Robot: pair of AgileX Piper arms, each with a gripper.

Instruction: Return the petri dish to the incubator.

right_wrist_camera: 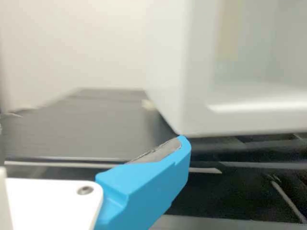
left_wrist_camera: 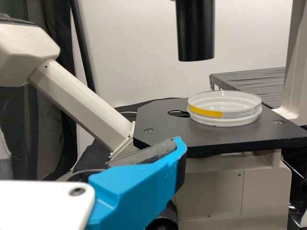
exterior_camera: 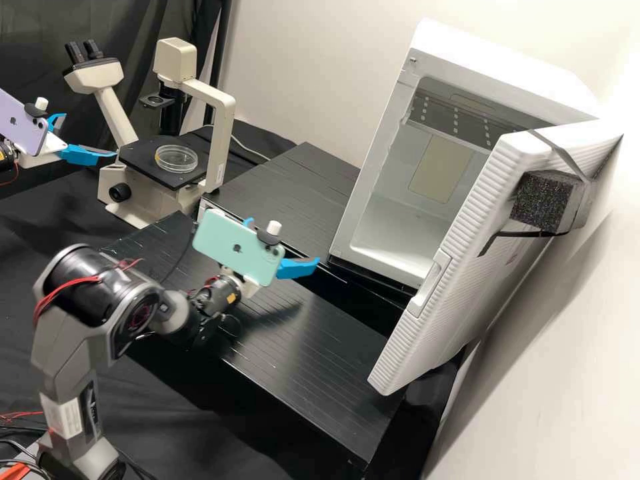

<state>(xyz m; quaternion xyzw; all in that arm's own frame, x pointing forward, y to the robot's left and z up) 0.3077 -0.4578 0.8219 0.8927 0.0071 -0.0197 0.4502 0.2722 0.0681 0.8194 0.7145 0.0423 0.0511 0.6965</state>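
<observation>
A clear petri dish [exterior_camera: 176, 159] with a yellow strip on its side lies flat on the black microscope stage [exterior_camera: 137, 160]. Left of the stage is my left gripper [exterior_camera: 89, 136], open, its blue fingers apart and not touching the dish. In the left wrist view, one finger of that gripper [left_wrist_camera: 139, 187] stands nearer than the dish [left_wrist_camera: 224, 109]. My right gripper [exterior_camera: 287, 243] is open over the bench, left of the white incubator [exterior_camera: 370, 180], whose door is open. The right wrist view has one finger of the gripper [right_wrist_camera: 144, 187] near the incubator's lower corner [right_wrist_camera: 184, 112].
The open incubator door [exterior_camera: 467, 260] leans out to the right over the black bench [exterior_camera: 300, 360]. Above the stage is the microscope's black column [left_wrist_camera: 195, 28]; its pale frame [exterior_camera: 223, 133] rises between stage and incubator. A gap runs between two black bench tops.
</observation>
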